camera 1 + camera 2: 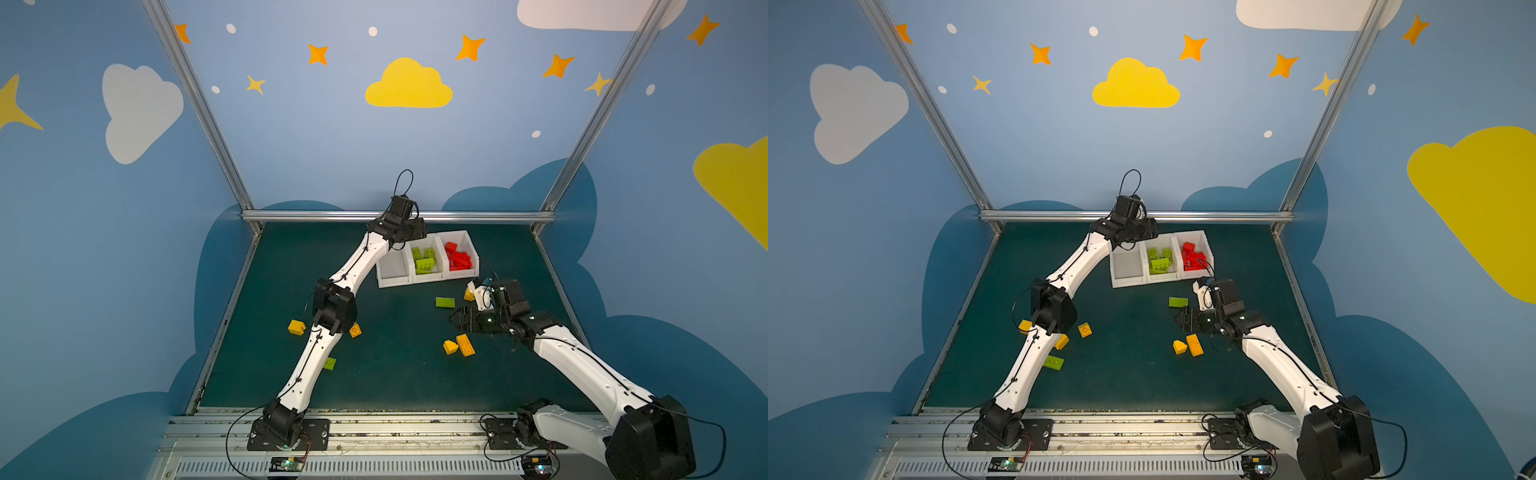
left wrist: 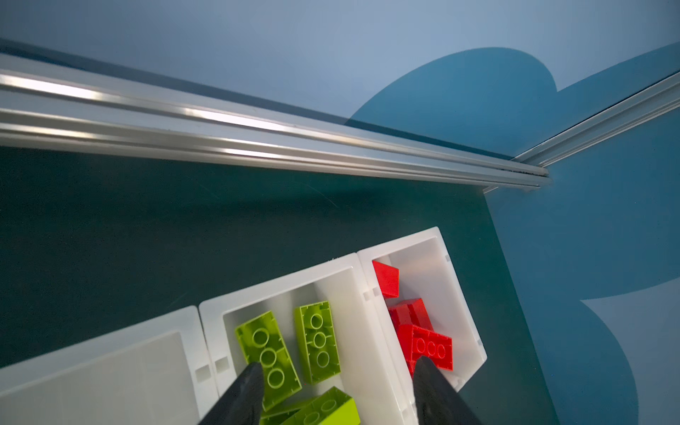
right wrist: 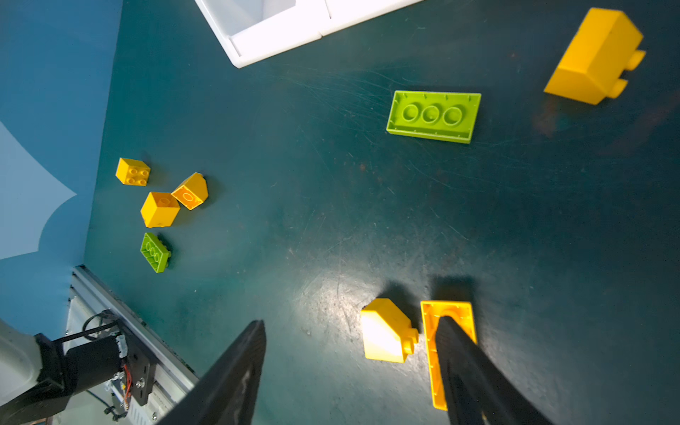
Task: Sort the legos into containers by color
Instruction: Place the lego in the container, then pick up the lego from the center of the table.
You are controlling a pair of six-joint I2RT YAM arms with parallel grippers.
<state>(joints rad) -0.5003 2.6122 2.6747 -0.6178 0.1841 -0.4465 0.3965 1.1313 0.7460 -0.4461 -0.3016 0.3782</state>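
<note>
**Nearest, on the worktop (image 1: 395, 386):** green brick (image 1: 329, 363) partly under the left arm, with a yellow cube (image 1: 296, 327) and a second yellow piece (image 1: 355, 330) on either side of the elbow. None sorted yet.

**Middle ground:** sloped yellow brick (image 3: 386, 331) just beside flat yellow brick (image 3: 428, 349), the flat one hollow side up.
- **Likely trouble:** risk of catching both on closing, or of shoving the sloped one aside, given the narrow gap between them. Also risk of the low, thin flat brick slipping out of a shallow pinch.
- **Right tool (image 3: 352, 323):** spread wide and empty. One finger crosses the flat brick in the wrist view; contact with it not discernible.

**Just beyond:** long green brick (image 3: 434, 117), hollow side up, and a yellow roof brick (image 3: 596, 59) lying on its side, both short of the bins.

**Farthest:** three white bins in a row. Empty bin (image 2: 110, 353), presumably for yellow; green bin (image 2: 279, 283) with green bricks; red bin (image 2: 434, 265) with red ones.
- **Possible trouble:** one finger seen over the red bin's edge, beside the shared wall. Risk of hooking that wall on withdrawal and dragging the row out of place.
- **Left tool (image 2: 338, 364):** parted and gripping nothing, poised above the green bin, with loose green bricks lying below.
</note>
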